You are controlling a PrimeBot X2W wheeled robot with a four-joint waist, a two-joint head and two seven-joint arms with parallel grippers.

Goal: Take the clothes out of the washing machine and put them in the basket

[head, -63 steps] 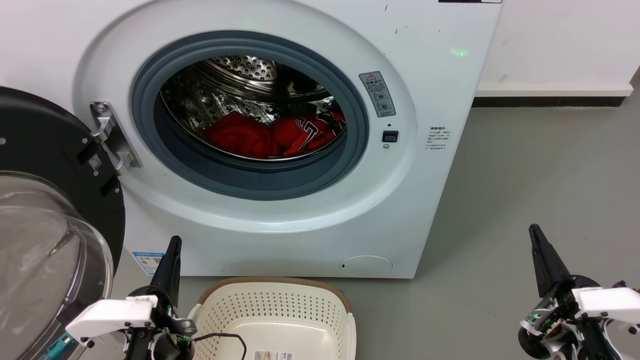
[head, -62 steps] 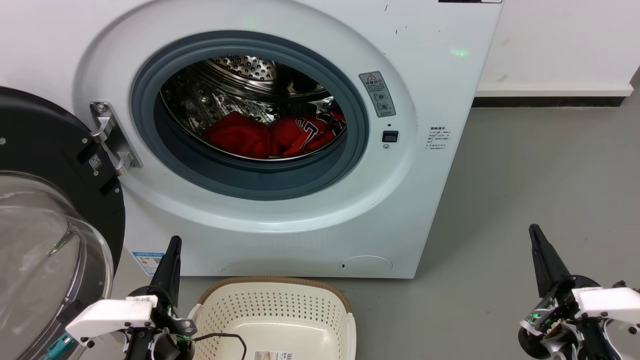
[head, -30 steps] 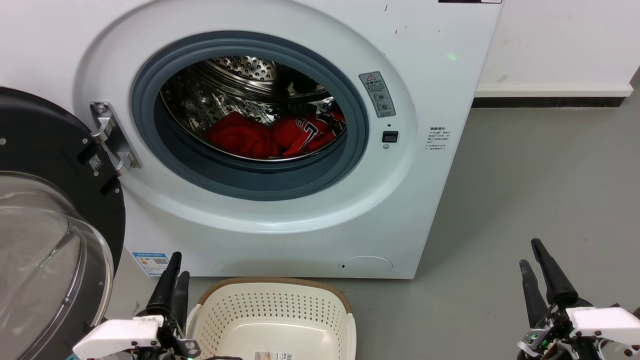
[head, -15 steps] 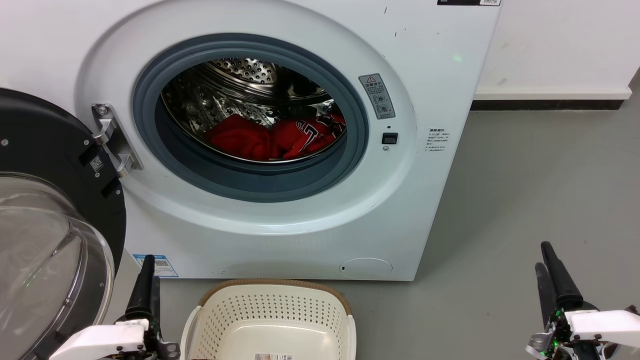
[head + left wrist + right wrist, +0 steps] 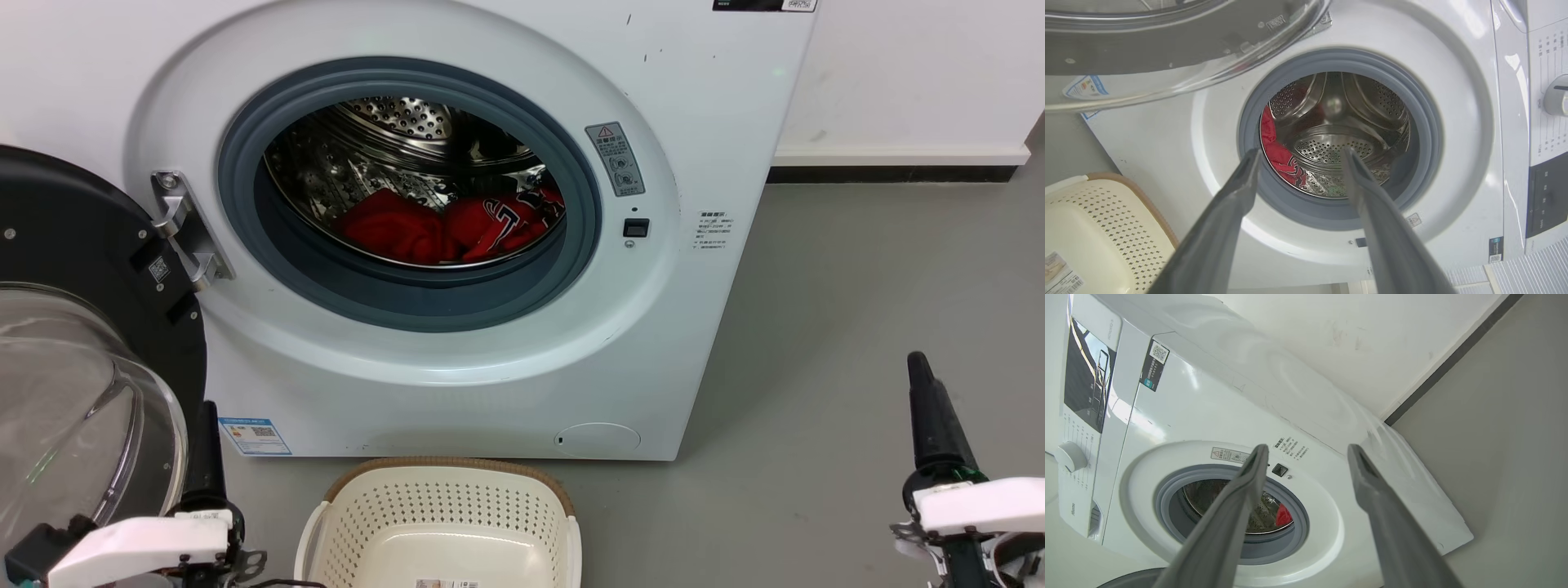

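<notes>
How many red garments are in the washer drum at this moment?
2. The plain red garment lies at the lower left of the drum; the lettered jersey lies right of it, touching. Others may be hidden underneath.

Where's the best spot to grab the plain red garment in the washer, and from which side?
Pinch the raised bunched fold on top of the plain red garment, which lies heaped at the lower left of the drum. Come in from the front through the open grey ring, angled down. Keep left of the jersey, which touches its right edge.
</notes>
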